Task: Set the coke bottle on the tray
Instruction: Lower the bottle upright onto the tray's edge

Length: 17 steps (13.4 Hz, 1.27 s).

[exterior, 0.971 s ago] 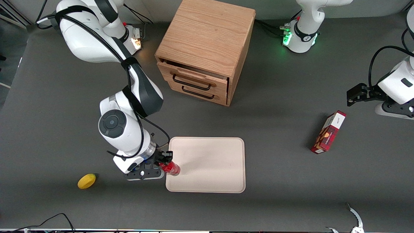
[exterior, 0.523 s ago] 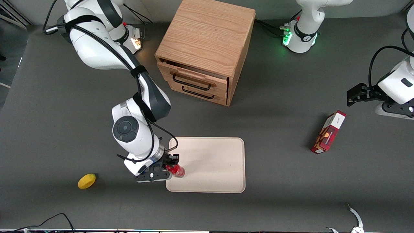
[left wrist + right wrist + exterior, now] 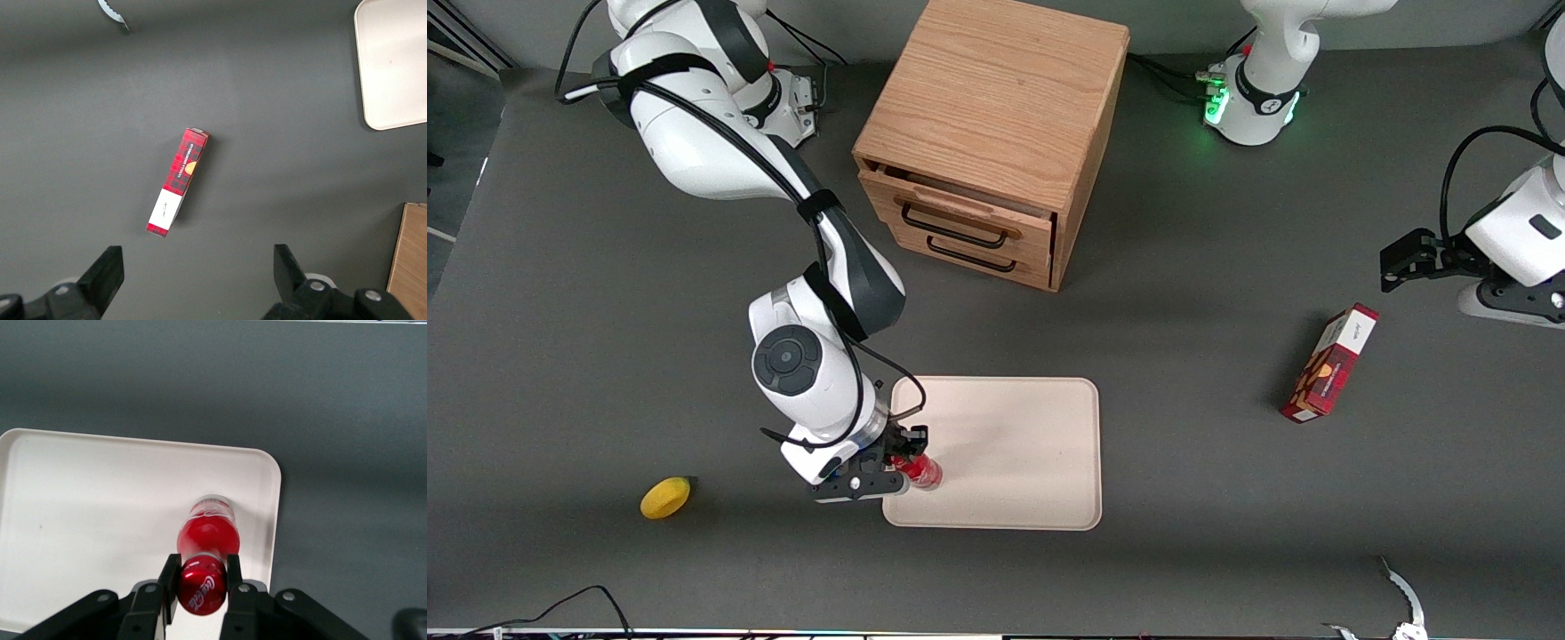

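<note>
My right gripper (image 3: 904, 453) (image 3: 201, 577) is shut on the coke bottle (image 3: 920, 470) (image 3: 207, 537), a small shiny red bottle held upright by its red cap. The bottle hangs over the pale cream-pink tray (image 3: 1014, 444) (image 3: 87, 500), just inside the tray's short edge toward the working arm's end and near the corner closest to the front camera. Whether the bottle's base touches the tray cannot be told. The tray's corner also shows in the left wrist view (image 3: 393, 60).
A wooden two-drawer cabinet (image 3: 996, 133) stands farther from the front camera than the tray, its top drawer slightly open. A yellow lemon (image 3: 665, 497) lies toward the working arm's end. A red-and-white box (image 3: 1328, 363) (image 3: 177, 181) lies toward the parked arm's end.
The right arm has carried the coke bottle from the tray's edge farther in over the tray, toward the parked arm's end. The grip has not changed.
</note>
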Tool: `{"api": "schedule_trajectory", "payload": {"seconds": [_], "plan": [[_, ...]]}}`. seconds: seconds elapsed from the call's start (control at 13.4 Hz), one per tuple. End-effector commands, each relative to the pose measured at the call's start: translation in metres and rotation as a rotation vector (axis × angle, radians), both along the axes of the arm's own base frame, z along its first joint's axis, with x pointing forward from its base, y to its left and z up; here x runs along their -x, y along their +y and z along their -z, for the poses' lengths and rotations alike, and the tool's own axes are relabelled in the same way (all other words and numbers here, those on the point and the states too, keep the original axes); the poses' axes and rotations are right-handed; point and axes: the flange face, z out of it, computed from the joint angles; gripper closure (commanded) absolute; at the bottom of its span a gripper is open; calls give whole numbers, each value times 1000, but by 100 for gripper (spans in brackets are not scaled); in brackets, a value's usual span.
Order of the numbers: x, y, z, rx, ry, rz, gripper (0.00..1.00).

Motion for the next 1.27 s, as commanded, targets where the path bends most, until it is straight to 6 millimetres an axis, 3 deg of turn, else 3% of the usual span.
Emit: {"api": "schedule_trajectory", "payload": {"seconds": [0.0,0.07,0.15,0.3,0.37,0.6,0.82,0.97,1.2], "plan": [[-4,4,-6,6,-27,9,71],[-4,3,-6,7,-27,9,55],[-4,3,-6,7,-27,9,31],[-4,3,-5,7,-26,9,7],[-4,3,-6,8,-28,9,1],[-3,4,-13,3,-34,11,0],[-1,3,-33,-2,-45,34,0],[5,-1,-52,19,-18,36,0],[22,-18,-108,51,43,63,0]]}}
